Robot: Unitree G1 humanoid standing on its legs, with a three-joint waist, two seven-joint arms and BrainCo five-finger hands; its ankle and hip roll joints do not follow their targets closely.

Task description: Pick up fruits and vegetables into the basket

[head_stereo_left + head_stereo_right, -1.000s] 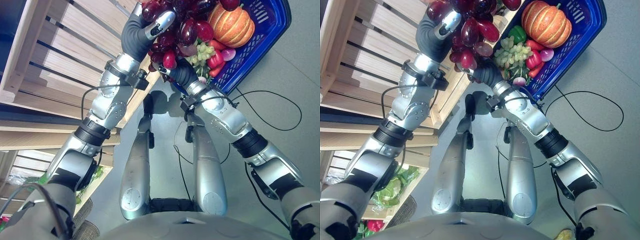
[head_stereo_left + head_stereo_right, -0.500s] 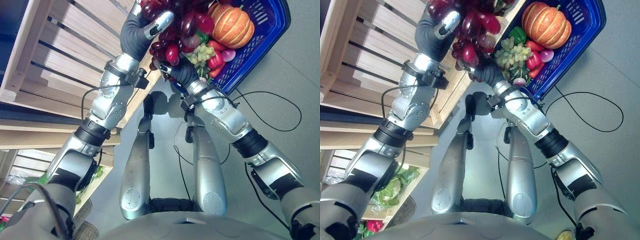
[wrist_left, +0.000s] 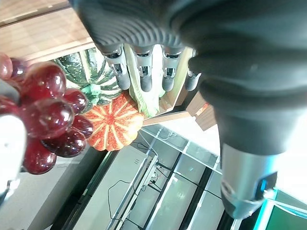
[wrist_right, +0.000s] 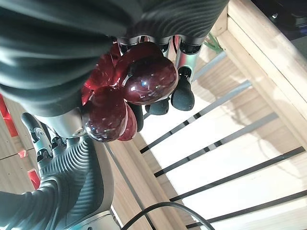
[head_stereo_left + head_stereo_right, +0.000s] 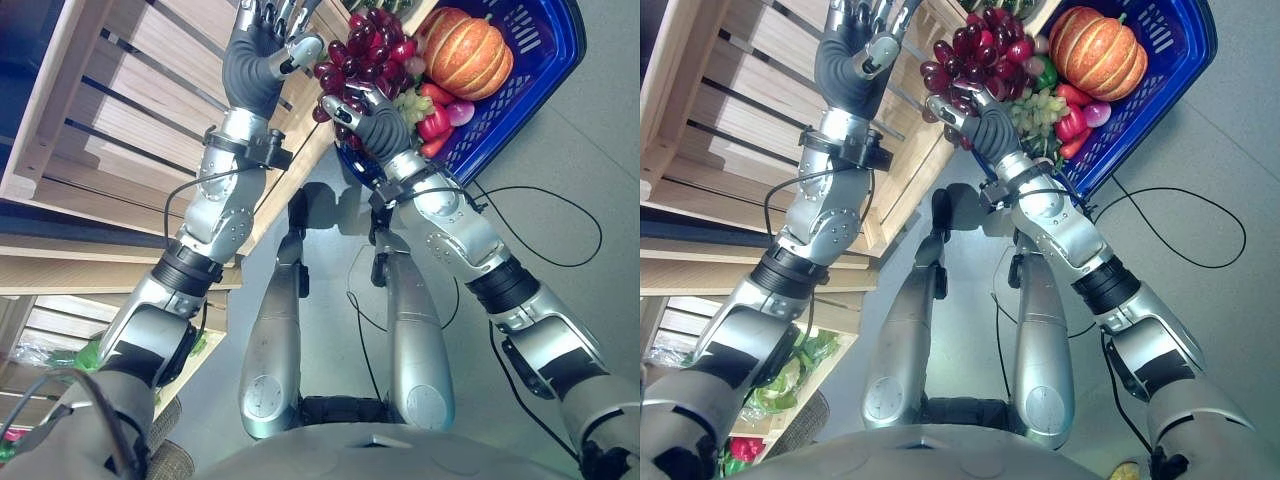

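Dark red grapes [image 5: 360, 55] pinched in the right hand [image 5: 372, 118] at the near rim of the blue basket [image 5: 545, 60]; left hand [image 5: 262, 45], fingers spread, empty. Step: transfer. Next, judged: carry farther over the basket, release.

dark red grapes [image 5: 362, 52], orange ribbed pumpkin [image 5: 468, 55], blue basket [image 5: 545, 60], pale green grapes [image 5: 1035, 108]

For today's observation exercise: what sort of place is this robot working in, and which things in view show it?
Probably a mock grocery or produce stall: slatted wooden crates, a blue basket holding a pumpkin and other produce, and red grapes in the right hand.
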